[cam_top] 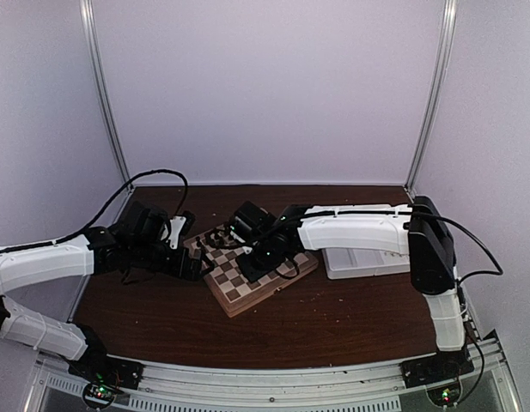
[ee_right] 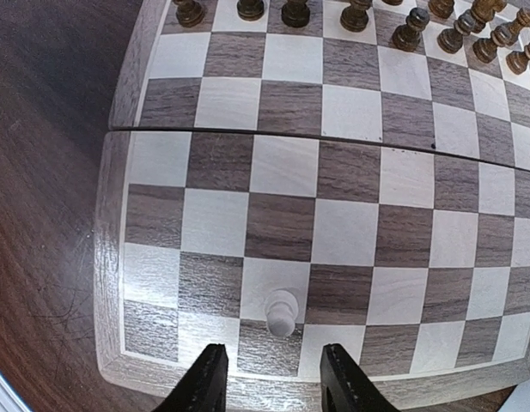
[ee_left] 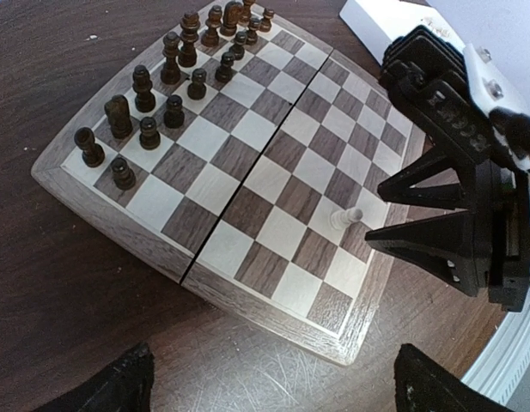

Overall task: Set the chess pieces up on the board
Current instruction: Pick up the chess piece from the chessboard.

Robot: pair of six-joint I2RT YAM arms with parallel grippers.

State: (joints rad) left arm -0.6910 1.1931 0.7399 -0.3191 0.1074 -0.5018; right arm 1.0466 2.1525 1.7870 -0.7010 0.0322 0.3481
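Right gripper (ee_right: 274,356) pokes in at the bottom of its wrist view, jaws apart, gripping nothing. Biggest is the brown table (cam_top: 333,318), then the board (ee_right: 282,227) mid-frame, with the white tray (cam_top: 368,262) to its right. Left gripper (ee_left: 271,369) is spread wide, empty too. Dark pieces (ee_left: 174,112) line the board's upper-left edge in the left wrist view. One white pawn (ee_right: 282,311) sits lower-middle, just ahead of the right fingertips.

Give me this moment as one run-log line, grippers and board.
left gripper open, empty | right gripper open, just short of white pawn | board: dark pieces set along opposite edge
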